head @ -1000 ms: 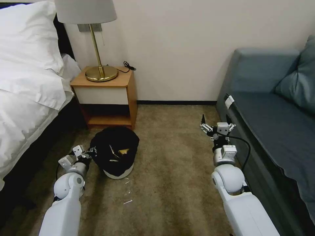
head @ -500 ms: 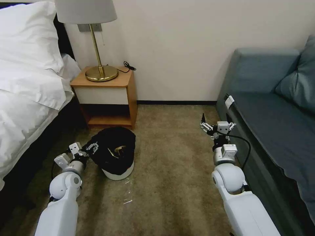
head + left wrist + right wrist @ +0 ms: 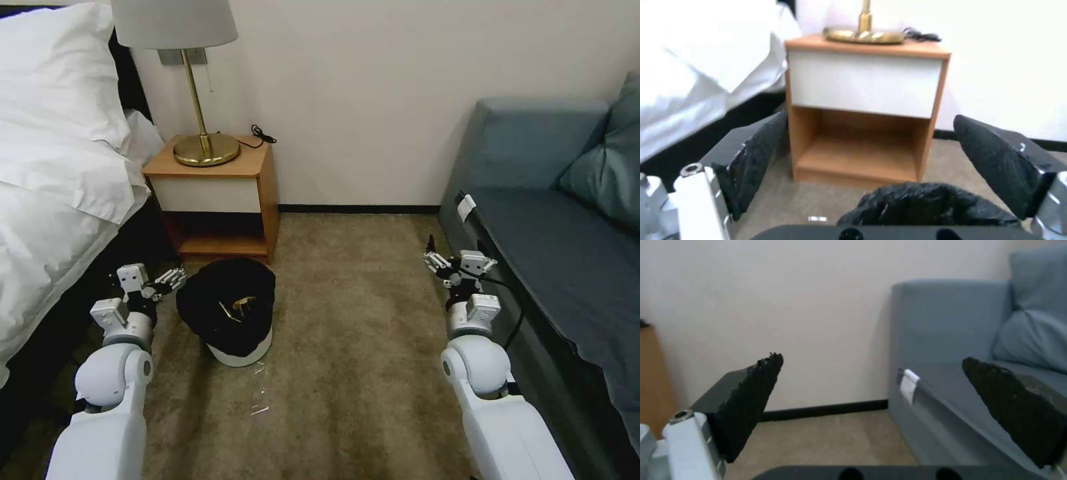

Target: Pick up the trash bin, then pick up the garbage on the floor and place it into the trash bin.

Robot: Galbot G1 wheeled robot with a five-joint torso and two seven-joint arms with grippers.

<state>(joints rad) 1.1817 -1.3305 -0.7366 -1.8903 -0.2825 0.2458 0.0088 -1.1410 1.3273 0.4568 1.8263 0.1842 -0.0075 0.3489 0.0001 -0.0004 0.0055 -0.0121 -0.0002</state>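
Your left hand (image 3: 162, 280) hangs open just beside the bin (image 3: 230, 313), at its rim on the bed side, gripping nothing. The bin stands upright on the carpet before the nightstand (image 3: 217, 197), with some litter (image 3: 241, 304) in its black bag. Your right hand (image 3: 448, 261) is open and empty by the sofa (image 3: 567, 233), well apart. The left is plainly nearer; the rim lies to its right.
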